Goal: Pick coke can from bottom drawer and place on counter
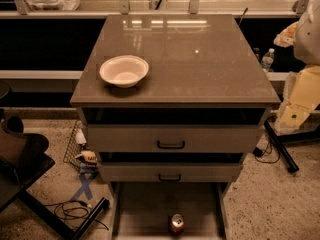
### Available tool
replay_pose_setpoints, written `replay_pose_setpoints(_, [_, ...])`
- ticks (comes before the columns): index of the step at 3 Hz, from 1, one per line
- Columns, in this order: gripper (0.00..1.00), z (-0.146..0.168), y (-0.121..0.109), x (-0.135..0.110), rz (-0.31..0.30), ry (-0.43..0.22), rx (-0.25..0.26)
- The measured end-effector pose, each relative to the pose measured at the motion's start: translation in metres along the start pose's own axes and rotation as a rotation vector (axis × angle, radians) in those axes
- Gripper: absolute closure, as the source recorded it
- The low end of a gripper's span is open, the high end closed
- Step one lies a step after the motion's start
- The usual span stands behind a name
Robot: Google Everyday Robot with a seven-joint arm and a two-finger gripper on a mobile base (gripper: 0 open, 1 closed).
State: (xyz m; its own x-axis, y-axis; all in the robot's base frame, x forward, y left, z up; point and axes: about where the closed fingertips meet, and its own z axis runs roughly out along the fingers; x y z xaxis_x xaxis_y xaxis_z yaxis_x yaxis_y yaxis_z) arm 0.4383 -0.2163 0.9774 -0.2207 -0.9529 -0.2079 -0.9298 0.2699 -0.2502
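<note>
The coke can (176, 224) is a small red can with a silver top. It stands upright near the front middle of the open bottom drawer (150, 204), a shallow grey tray pulled out at the foot of the cabinet. The counter (200, 69) is the glossy grey-brown cabinet top above it. My arm shows as pale parts at the right edge of the view. The gripper (292, 117) hangs there beside the cabinet's right front corner, well above and to the right of the can, touching nothing.
A white bowl (124, 70) sits on the counter's left front part. Two closed grey drawer fronts with black handles (170, 145) lie above the open drawer. A dark chair (20, 159) and cables (70, 211) are at the left, and a black bar (282, 151) lies on the floor at the right.
</note>
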Motion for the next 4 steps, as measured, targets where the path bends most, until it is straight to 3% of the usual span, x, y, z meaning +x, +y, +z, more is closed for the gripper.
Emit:
replay_pose_setpoints(1, [0.0, 0.001, 0.0, 0.0, 0.001, -0.007, 0.002])
replay_pose_setpoints(2, [0.0, 0.016, 0.003, 0.001, 0.013, -0.076, 0.012])
replay_pose_setpoints(3, [0.0, 0.066, 0.025, 0.007, 0.01, -0.2, -0.032])
replay_pose_setpoints(4, [0.0, 0.163, 0.068, 0.017, 0.054, -0.409, -0.132])
